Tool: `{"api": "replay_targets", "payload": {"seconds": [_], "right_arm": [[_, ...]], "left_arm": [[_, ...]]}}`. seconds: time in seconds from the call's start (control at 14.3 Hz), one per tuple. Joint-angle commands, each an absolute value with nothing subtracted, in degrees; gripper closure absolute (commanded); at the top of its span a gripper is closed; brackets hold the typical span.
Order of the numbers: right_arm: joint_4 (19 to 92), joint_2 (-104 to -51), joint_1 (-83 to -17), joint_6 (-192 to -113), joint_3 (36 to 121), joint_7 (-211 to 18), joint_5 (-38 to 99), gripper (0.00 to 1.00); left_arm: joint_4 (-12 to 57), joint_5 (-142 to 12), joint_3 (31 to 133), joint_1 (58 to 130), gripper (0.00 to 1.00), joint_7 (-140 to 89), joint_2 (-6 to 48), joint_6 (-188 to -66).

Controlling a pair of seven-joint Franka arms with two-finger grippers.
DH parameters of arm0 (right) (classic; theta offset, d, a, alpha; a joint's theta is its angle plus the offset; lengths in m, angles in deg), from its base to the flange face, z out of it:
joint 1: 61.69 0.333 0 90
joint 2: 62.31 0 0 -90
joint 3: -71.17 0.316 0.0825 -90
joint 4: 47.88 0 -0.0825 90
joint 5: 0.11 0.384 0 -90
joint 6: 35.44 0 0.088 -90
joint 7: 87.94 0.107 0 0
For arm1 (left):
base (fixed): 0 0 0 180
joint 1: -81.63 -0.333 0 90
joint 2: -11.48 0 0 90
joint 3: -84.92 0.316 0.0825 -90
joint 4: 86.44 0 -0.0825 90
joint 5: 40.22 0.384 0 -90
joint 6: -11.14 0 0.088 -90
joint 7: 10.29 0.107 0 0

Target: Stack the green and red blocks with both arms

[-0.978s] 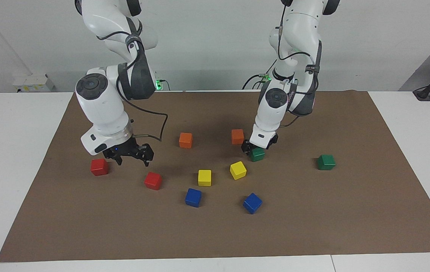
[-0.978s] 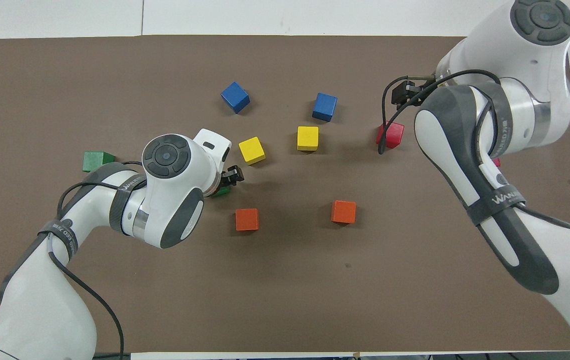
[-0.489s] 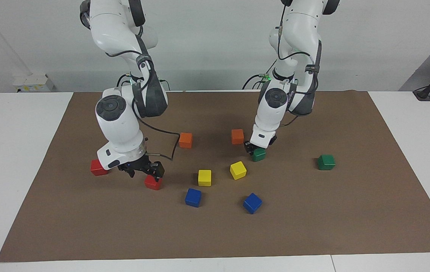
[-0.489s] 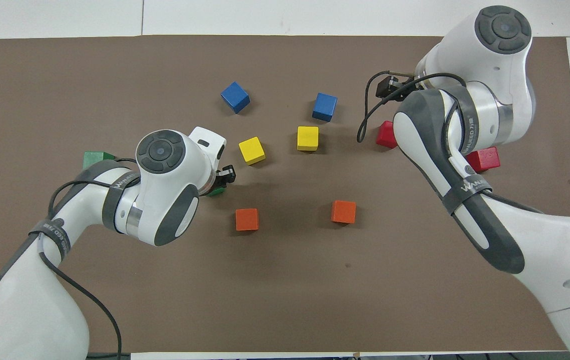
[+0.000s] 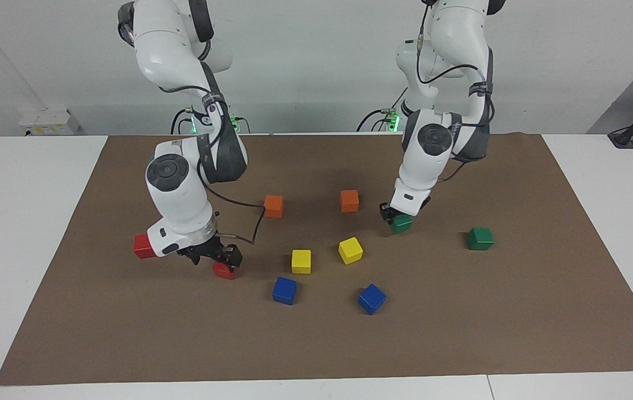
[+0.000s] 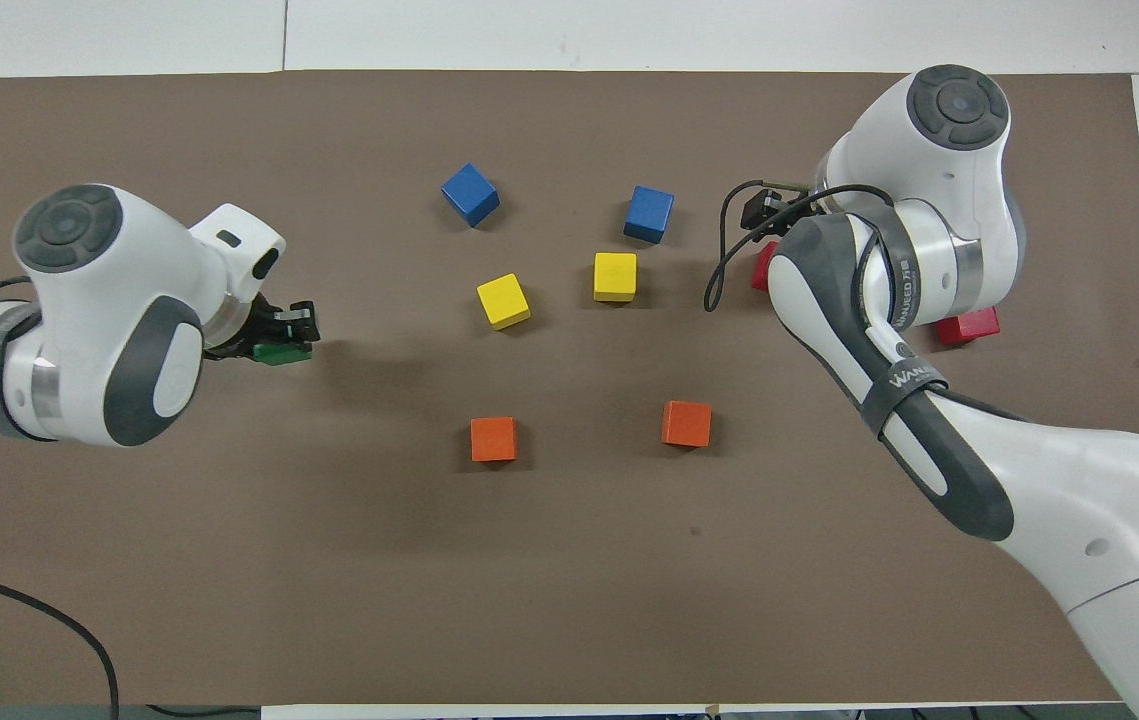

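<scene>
Since a second ago my left end effector has pinched one green block and carried it up off the brown mat, away from the orange block it sat near, and my right end effector has come down over one red block. The left fingers are pressed onto the green block, which hangs over the mat toward the left arm's end of the tabletop; in the overhead view the same block shows under the left end effector. The right end effector stands spread wide with its fingers above the red block, which rests on the mat; from above only an edge of that block shows past my arm. The second green block lies on the mat closer to the left arm's end than the held one. Between the arms lie two orange blocks, the other toward the right arm's side, two yellow blocks and two blue blocks, the blue ones farthest from me.
</scene>
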State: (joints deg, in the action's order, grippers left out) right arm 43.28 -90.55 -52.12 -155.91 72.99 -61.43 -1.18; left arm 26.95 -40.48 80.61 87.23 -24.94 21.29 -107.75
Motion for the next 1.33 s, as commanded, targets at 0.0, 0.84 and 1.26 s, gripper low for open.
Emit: {"api": "replay_targets", "payload": {"seconds": [0.0,0.84,1.26], "right_arm": [[50.1,-86.9,-52.2,-160.1,73.2,-61.0,-1.3,0.02],[55.0,-86.9,-52.2,-164.9,73.3,-61.5,-1.3,0.02],[54.8,-88.5,-52.5,-168.2,73.3,-61.5,-1.3,0.02]], "left_arm": [[25.2,-40.9,80.1,83.0,1.00,-17.4,21.4,-106.0],[20.7,-36.7,80.2,76.4,1.00,-6.0,26.1,-108.3],[21.0,-37.1,80.1,76.5,1.00,-6.0,26.8,-109.0]]}}
